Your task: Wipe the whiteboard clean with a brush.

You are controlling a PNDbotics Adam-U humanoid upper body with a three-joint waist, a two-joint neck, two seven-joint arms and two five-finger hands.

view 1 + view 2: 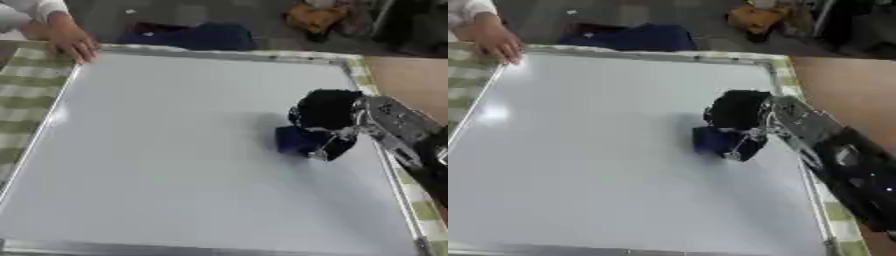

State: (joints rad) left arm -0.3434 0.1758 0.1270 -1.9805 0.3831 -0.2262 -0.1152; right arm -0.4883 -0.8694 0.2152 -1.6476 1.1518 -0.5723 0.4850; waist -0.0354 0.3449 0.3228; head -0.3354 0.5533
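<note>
Pressing the blue brush (297,140) flat against the whiteboard (175,150), I keep my right hand (328,117) curled around it from above, so its wiping face meets the surface. The brush sits right of the board's centre, nearer the right edge than the left, and the arm enters over that edge. A person's hand (70,40) rests on the far left corner, apparently steadying the board. I see no marks left on it. My left hand is out of view.
</note>
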